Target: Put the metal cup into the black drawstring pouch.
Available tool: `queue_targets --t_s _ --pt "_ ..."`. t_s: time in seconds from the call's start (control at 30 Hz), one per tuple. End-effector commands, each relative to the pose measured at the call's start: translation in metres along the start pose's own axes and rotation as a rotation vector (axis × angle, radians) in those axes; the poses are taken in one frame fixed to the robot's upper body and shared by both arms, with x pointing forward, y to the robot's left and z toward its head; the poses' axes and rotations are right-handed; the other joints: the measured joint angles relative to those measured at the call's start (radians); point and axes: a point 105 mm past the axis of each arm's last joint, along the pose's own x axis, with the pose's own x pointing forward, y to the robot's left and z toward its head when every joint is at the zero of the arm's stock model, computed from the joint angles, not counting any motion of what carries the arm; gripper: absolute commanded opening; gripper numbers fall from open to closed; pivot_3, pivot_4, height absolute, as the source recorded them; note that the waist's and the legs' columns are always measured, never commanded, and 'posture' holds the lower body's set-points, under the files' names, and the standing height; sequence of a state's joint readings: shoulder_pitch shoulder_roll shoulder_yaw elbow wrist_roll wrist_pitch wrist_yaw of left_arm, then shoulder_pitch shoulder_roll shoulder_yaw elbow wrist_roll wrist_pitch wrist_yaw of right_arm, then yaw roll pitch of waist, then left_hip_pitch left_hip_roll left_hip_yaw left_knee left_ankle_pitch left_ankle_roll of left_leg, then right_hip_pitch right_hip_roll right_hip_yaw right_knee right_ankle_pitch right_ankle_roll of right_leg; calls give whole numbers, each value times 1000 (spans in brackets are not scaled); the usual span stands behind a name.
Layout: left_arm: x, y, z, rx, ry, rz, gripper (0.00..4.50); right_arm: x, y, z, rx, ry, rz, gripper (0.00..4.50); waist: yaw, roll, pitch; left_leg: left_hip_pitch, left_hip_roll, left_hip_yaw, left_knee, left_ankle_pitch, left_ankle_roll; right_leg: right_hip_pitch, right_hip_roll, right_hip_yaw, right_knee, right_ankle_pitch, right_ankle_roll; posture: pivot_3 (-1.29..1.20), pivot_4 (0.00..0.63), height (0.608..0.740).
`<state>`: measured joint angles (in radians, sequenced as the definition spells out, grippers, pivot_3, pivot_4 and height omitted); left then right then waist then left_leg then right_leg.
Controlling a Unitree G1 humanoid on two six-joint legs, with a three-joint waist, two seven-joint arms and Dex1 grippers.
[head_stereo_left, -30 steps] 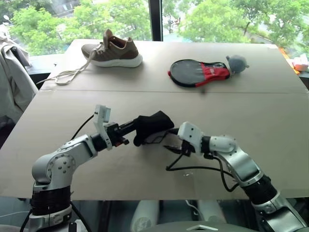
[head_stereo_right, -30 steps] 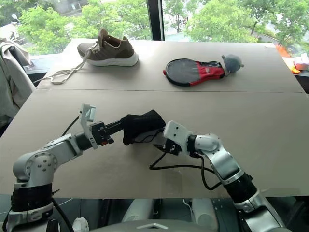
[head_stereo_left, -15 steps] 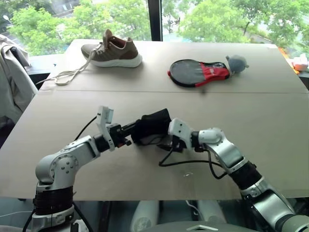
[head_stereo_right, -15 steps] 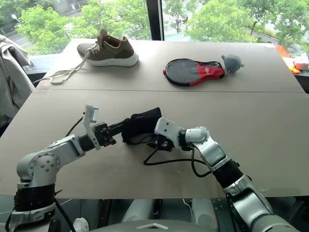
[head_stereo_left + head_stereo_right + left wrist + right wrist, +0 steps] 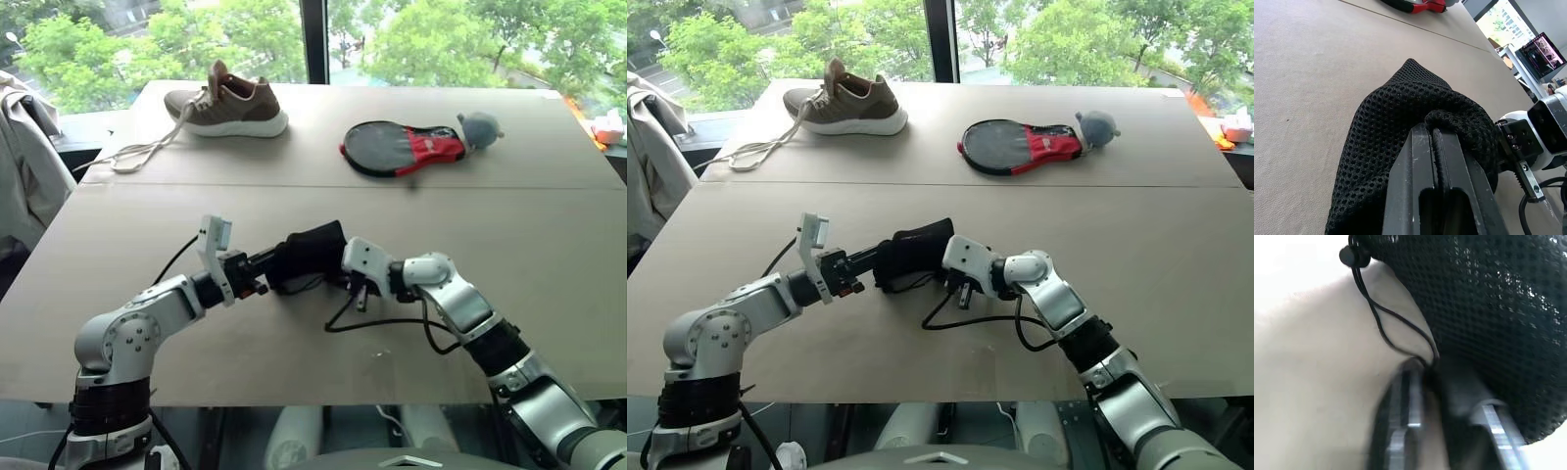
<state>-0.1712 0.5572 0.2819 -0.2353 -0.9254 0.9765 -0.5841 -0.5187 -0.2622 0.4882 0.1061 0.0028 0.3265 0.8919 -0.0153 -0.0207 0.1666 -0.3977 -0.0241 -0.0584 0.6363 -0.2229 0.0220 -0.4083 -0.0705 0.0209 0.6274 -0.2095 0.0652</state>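
Left tool (image 5: 1436, 142) clamped on the black drawstring pouch (image 5: 312, 253) at surface centre, right tool (image 5: 1425, 369) at its 3 o'clock closing on the cord (image 5: 1382, 318); metal cup unseen, perhaps inside; worth pulling cord steadily outward.

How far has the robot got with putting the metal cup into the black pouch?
Done: the left gripper is shut on the black drawstring pouch, held off the table. In hand: the right gripper is closing at the pouch's cord. Left: whether the cup is inside cannot be told, so that needs confirming.
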Motion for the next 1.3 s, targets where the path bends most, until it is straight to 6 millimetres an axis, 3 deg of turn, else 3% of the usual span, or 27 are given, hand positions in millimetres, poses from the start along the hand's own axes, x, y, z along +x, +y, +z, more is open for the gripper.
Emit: queue_targets --t_s 0.03,0.3,0.43,0.53,0.73,1.03,1.23,1.3 --pt "0 -8 6 38 -21 -22 0 -1 12 -28 48 122 45 32 1 0 0 0 0 0 0 0 0 0 0 0 0 0 0 0 150 740" --pt "0 -7 5 41 -20 -22 0 -19 17 -14 85 55 72 32 4 0 0 0 0 0 0 0 0 0 -1 0 0 0 0 0 150 740" --pt "2 -7 4 40 -21 -24 0 -36 26 11 204 -89 122 32 4 0 0 -1 0 -1 0 0 0 1 -1 0 -1 0 0 0 150 740" --pt "4 -7 5 39 -25 -27 0 -53 22 35 339 -252 115 32 2 0 0 -2 1 -1 0 0 0 0 0 0 -1 0 0 0 150 740" --pt "17 -14 12 34 -46 -48 0 -75 18 65 568 -485 126 32 3 0 0 -2 2 -1 0 0 0 0 0 -1 0 -1 -1 0 150 740" --pt "42 -46 41 58 -115 -126 0 -104 -28 103 940 -898 19 32 2 1 1 -2 1 -1 0 0 0 0 0 0 0 0 0 0 150 740" --pt "47 -72 68 67 -231 -223 0 -119 -43 121 973 -986 -24 32 -1 1 1 -2 0 0 -1 0 0 -1 0 0 0 0 0 0 150 740" --pt "44 -86 74 88 -241 -302 540 -128 -51 131 950 -1022 -58 0 -3 1 1 -3 0 0 -1 0 0 -1 0 1 0 0 0 0 150 740"
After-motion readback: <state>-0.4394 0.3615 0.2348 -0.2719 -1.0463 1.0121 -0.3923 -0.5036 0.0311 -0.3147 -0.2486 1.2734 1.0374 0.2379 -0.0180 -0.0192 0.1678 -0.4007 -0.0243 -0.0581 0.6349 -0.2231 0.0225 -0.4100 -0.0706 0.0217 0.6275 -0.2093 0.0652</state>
